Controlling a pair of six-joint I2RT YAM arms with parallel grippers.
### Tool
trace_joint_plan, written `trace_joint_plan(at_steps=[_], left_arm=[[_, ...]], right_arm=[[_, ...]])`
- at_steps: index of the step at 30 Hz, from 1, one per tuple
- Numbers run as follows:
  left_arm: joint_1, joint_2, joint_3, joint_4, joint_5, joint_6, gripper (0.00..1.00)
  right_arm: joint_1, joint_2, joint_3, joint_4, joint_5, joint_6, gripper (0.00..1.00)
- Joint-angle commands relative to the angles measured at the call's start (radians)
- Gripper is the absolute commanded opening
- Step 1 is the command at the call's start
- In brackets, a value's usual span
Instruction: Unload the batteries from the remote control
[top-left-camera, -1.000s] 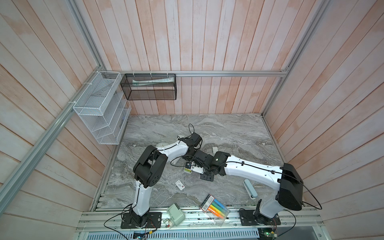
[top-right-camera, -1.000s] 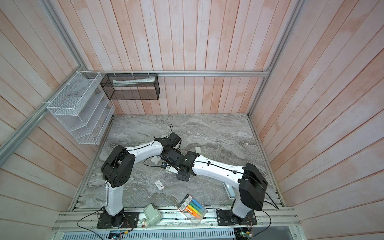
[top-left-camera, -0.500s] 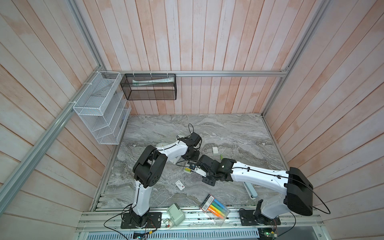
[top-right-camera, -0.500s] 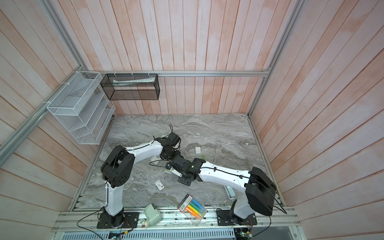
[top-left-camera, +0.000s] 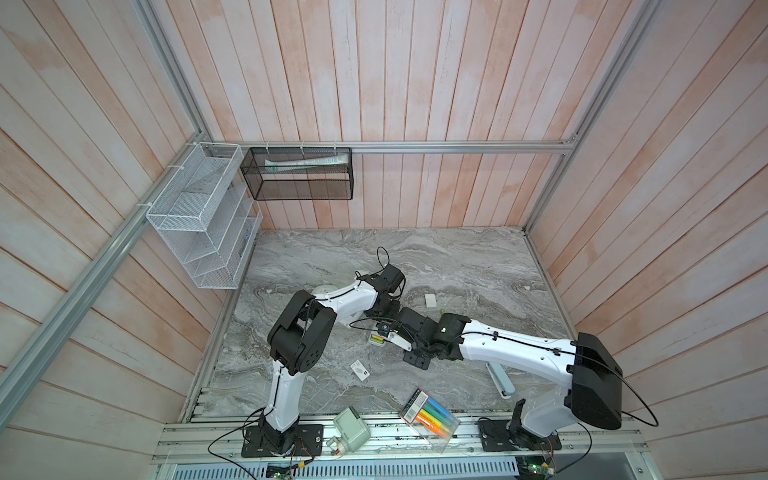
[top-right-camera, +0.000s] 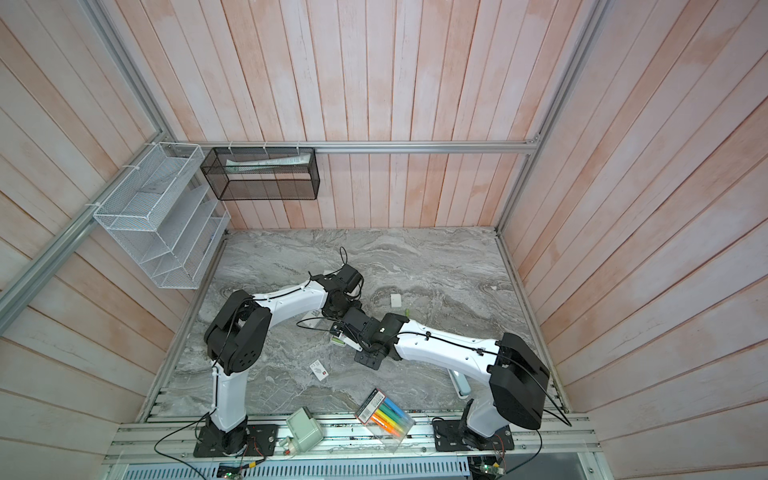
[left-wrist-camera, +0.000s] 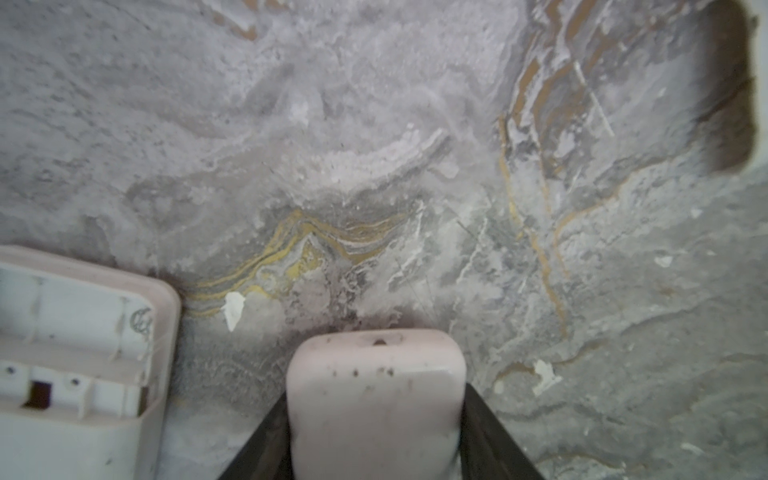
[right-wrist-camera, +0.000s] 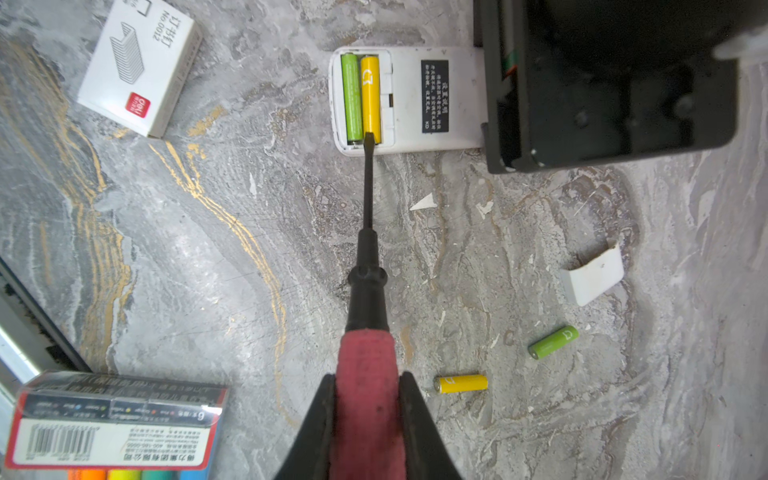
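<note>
**Right wrist view.** The right gripper (right-wrist-camera: 365, 388) is clamped on the red handle of a screwdriver (right-wrist-camera: 368, 270). The screwdriver's flat tip meets the near end of the yellow battery (right-wrist-camera: 370, 97) in the remote control (right-wrist-camera: 415, 95). We see the remote control lying back-up on the bench (right-wrist-camera: 208, 249) with its compartment uncovered. The green battery (right-wrist-camera: 351, 97) lies alongside the yellow one, touching it.

A loose yellow battery (right-wrist-camera: 460, 383) and a loose green battery (right-wrist-camera: 552, 342) lie flat on the bench. Both are well apart from the remote control and near the white battery cover (right-wrist-camera: 592, 276). The black body of the left gripper (right-wrist-camera: 602, 83) hides the other end of the remote control. A staple box (right-wrist-camera: 139, 68) and a marker pack (right-wrist-camera: 116, 424) lie off to the sides.

**Left wrist view.** The white end of the remote control sits low over the marble, between the two black fingers, beside a blurred white casing (left-wrist-camera: 75, 353).

**Top views.** In both top views the seated pair (top-left-camera: 377, 340) (top-right-camera: 338, 341) shows between the two arms, near the bench's middle.
</note>
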Motion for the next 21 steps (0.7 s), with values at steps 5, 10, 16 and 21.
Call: trace_joint_plan(at_steps=[5,10,16,21], left_arm=[[-0.017,0.107,-0.039,-0.095,-0.019,-0.055,0.5],[-0.026,0.113,-0.02,-0.115,-0.047,-0.058,0.5],[-0.028,0.12,-0.012,-0.12,-0.056,-0.057,0.5],[-0.029,0.126,-0.02,-0.108,-0.056,-0.057,0.49]], right_arm=[[0.008,0.017,0.058,-0.08,0.042,-0.016,0.0],[0.01,0.019,0.069,-0.081,0.038,-0.02,0.0],[0.011,0.015,0.071,-0.077,0.011,-0.023,0.0],[0.011,-0.001,0.056,-0.046,0.017,-0.017,0.0]])
